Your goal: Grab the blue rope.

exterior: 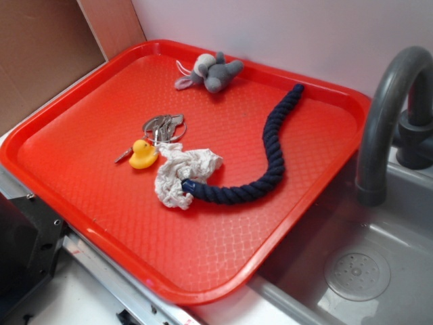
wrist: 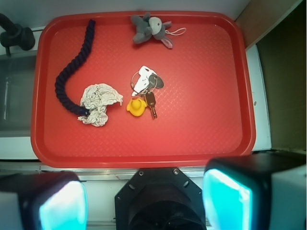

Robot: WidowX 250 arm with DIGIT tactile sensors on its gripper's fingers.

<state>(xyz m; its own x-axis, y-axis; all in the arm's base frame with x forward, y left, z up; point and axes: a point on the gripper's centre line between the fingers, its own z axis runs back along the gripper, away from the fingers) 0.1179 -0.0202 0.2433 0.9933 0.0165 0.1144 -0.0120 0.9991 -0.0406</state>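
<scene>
Your target, the blue rope [exterior: 270,145] [wrist: 67,79], lies on the red tray [exterior: 203,264] [wrist: 201,143] in a long curve. From the wrist view, one end sits near the tray's far left corner, the body bows toward the left rim, and the capped end in brighter blue tucks against the off-white rag [exterior: 179,172] [wrist: 98,103], touching or slightly under it. Its long axis there runs roughly away from you, from mid-left to far-left.

The end effector [wrist: 144,199] hangs well back from the tray's near edge, its two pads spread wide apart and nothing between them. The rope therefore lies ahead and to the left of it in the wrist view; you would likely need to travel forward and leftward, then turn the fingers to close across the rope's thickness, not along it. The middle of the curve looks the cleanest place to take it, since that stretch lies apart from everything else.

Just right of the rag sit the yellow duck [exterior: 142,154] [wrist: 136,106] and a bunch of keys [exterior: 162,125] [wrist: 146,84], close together. The grey plush mouse [exterior: 213,71] [wrist: 151,28] rests near the far rim, well apart from the rope. A grey faucet [exterior: 385,115] and a sink [exterior: 379,223] stand beside the tray on the rope's side.
</scene>
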